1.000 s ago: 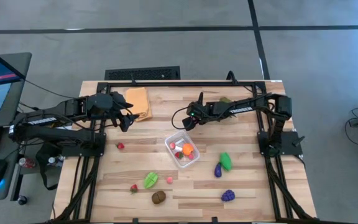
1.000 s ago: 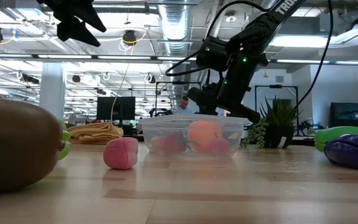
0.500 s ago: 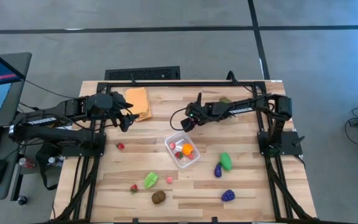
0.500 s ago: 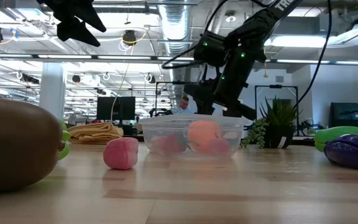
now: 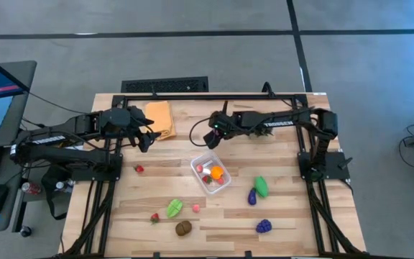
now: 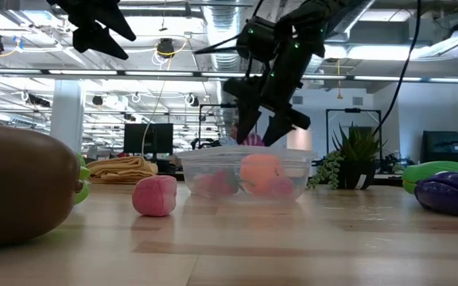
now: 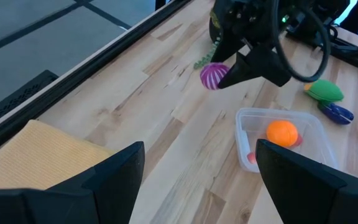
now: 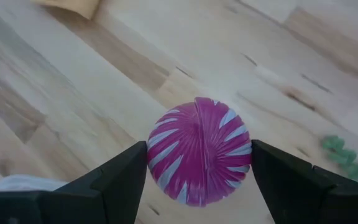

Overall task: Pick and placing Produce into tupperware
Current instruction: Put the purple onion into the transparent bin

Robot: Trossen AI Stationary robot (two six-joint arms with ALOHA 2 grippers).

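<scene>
My right gripper (image 8: 197, 163) hangs above the table, just beyond the tupperware's far side, shut on a round magenta produce piece with white stripes (image 8: 197, 152), which also shows in the left wrist view (image 7: 212, 76). The clear tupperware (image 5: 211, 173) stands mid-table and holds an orange piece (image 7: 282, 132) and some red ones. More produce lies loose on the wood: a green piece (image 5: 261, 186), a purple one (image 5: 252, 196), a brown one (image 5: 183, 228). My left gripper (image 5: 145, 141) waits open at the far left, raised beside the cloth. My right gripper pinches the striped ball between its two fingers (image 8: 120, 180), one on each of its opposite sides (image 8: 156, 155). The fingers slant down at it from the table's right. The ball hangs clear of the wood, above the height of the tupperware's rim (image 6: 253, 141).
A folded orange-yellow cloth (image 5: 160, 119) lies at the far left, and a green plant sprig (image 8: 344, 158) near the far right. Small red (image 5: 140, 169), pink (image 5: 195, 207) and green (image 5: 175, 208) pieces dot the near left. A black frame (image 5: 214, 96) borders the table.
My right gripper has risen from table height behind the tupperware and drifted a little toward the table's left, rolling slightly. The striped ball has come up with it, lifted clear of the wood.
</scene>
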